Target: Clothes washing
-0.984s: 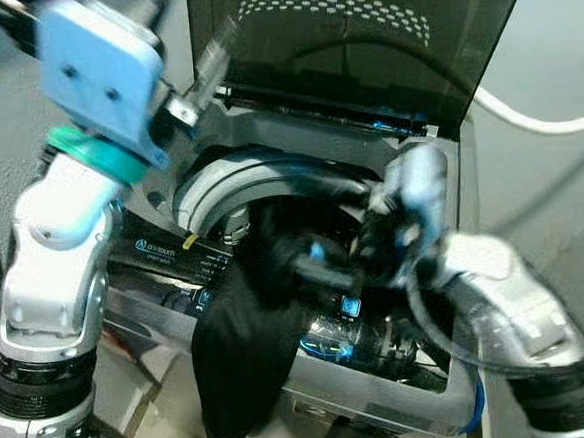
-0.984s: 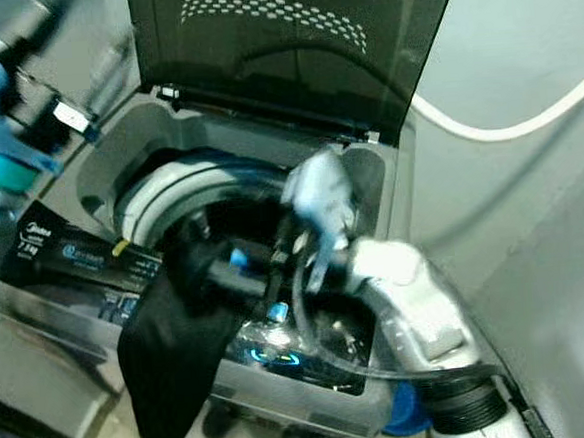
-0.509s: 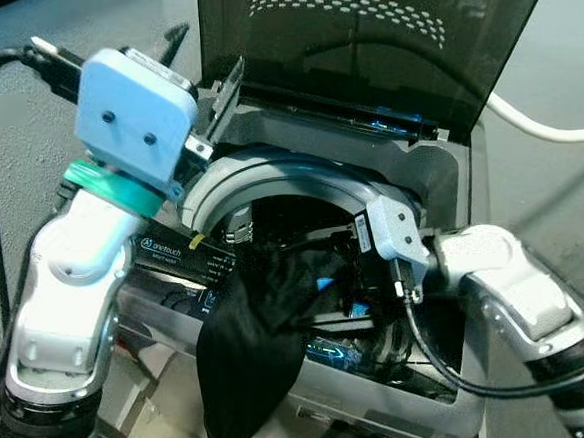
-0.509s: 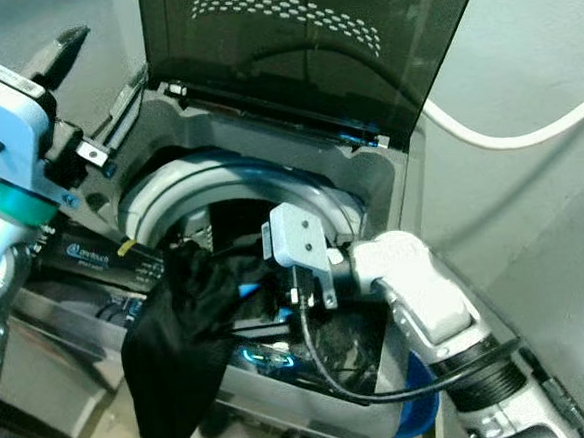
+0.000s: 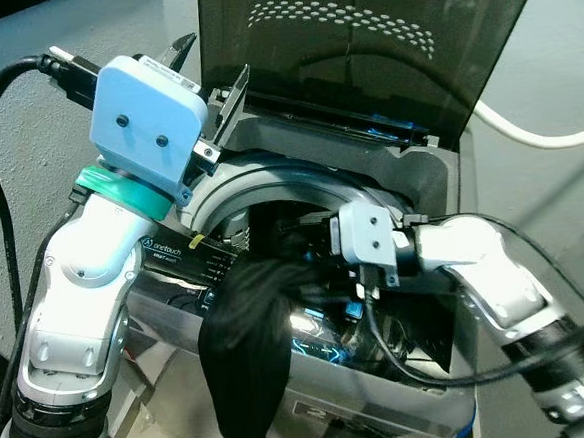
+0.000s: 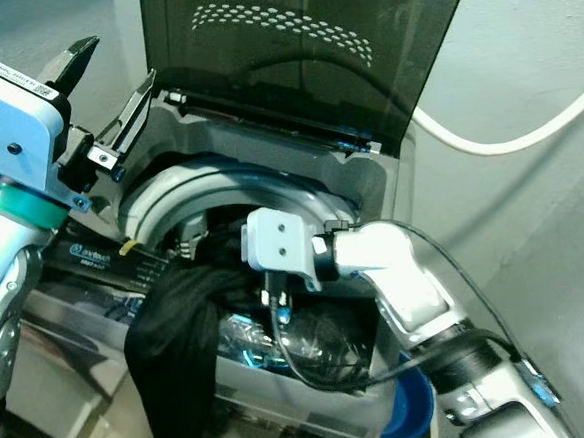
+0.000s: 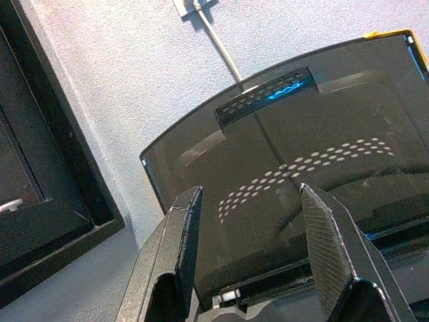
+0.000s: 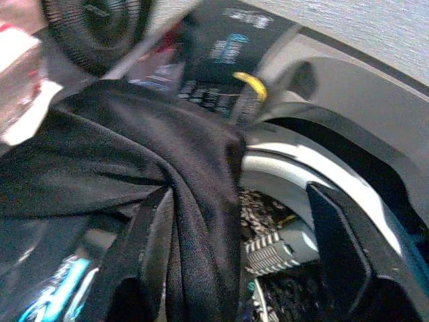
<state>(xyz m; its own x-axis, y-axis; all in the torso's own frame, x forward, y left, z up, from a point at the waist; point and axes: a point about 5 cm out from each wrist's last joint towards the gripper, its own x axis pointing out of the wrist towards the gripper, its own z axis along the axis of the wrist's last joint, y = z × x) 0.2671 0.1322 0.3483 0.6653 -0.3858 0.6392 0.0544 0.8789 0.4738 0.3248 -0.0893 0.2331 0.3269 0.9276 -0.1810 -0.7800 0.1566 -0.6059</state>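
Black garment [image 5: 251,342] hangs over the washing machine [image 5: 385,403] front rim at six o'clock of the drum opening [image 5: 272,215], half outside. To load it well, the right gripper [image 8: 234,221], fingers apart astride the cloth, should close on the bunch and drag it toward twelve o'clock. Left gripper [image 7: 251,248] is raised at ten o'clock, fingers apart, empty.

Black garment [image 5: 249,352] drapes over washing machine [image 5: 409,171] rim.
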